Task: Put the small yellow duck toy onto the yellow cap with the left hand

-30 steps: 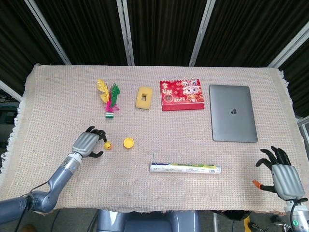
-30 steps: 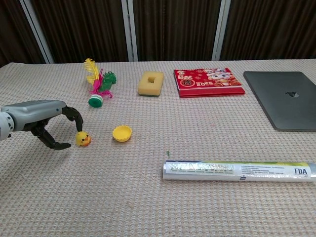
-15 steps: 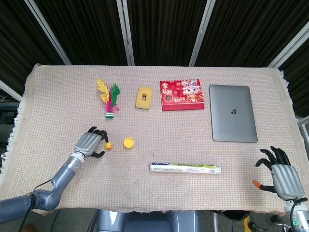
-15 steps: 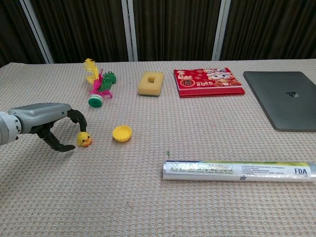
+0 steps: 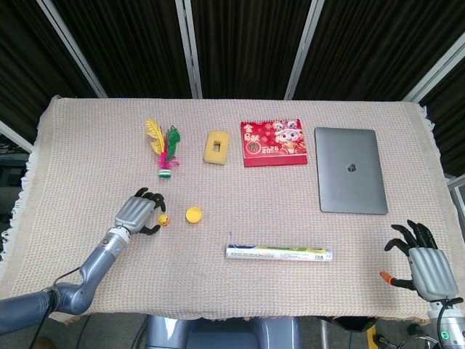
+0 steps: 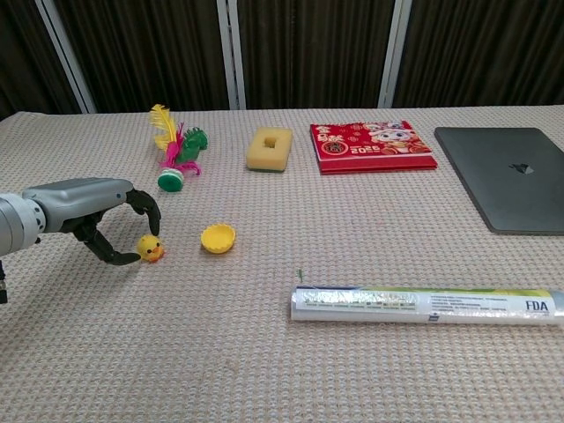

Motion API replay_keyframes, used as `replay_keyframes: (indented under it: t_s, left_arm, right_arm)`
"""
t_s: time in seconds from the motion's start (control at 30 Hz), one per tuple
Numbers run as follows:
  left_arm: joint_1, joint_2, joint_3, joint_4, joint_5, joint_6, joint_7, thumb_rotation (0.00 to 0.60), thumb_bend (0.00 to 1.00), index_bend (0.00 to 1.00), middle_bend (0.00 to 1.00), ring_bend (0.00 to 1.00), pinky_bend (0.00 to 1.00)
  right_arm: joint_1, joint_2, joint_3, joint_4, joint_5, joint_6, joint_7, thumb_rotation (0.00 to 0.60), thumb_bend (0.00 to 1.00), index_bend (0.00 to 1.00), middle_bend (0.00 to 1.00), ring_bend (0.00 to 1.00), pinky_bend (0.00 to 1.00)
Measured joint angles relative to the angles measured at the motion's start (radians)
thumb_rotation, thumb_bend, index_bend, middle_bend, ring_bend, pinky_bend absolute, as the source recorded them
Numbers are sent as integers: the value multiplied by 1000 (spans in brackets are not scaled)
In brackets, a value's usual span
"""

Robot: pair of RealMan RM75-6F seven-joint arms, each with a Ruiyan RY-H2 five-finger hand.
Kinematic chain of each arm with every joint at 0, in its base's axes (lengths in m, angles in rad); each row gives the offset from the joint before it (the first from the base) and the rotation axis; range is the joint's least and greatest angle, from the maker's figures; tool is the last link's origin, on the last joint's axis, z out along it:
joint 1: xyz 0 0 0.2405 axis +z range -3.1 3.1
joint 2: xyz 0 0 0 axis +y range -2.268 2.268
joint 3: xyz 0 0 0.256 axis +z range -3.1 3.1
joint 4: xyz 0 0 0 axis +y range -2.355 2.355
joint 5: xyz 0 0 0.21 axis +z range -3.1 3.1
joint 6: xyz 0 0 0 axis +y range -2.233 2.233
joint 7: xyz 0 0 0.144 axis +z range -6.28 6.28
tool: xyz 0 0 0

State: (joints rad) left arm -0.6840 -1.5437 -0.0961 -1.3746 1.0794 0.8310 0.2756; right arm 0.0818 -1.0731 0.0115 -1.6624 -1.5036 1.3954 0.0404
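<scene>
Duck toy point(image 6: 150, 250), small and yellow, sits on the woven cloth point(image 5: 87, 145), just left of the yellow cap point(image 6: 218, 238) but apart from it. The left hand point(image 6: 92, 211) is curved around the duck, its dark fingers point(image 6: 148, 208) arched above it and the thumb low beside it; whether they already press the toy, I cannot tell. The cap lies with its hollow side up. The right hand point(image 5: 423, 263) hovers at the near right corner, fingers spread and holding nothing. Farther back lie a feather shuttlecock point(image 5: 164, 150), a yellow sponge point(image 5: 216, 147), a red calendar point(image 5: 273, 142) and a closed laptop point(image 5: 350, 179). A foil roll point(image 6: 426, 305) lies in front.
</scene>
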Motion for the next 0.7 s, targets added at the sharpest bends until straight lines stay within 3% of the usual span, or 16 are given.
replay_keyframes:
  t_s: [0.7]
  left_arm:
    - [-6, -7, 2, -4, -27, 6, 19, 600, 326, 422, 188, 168, 94]
  right_arm:
    - [0, 0, 0, 0, -1, 1, 2, 600, 27, 454, 167, 0, 0]
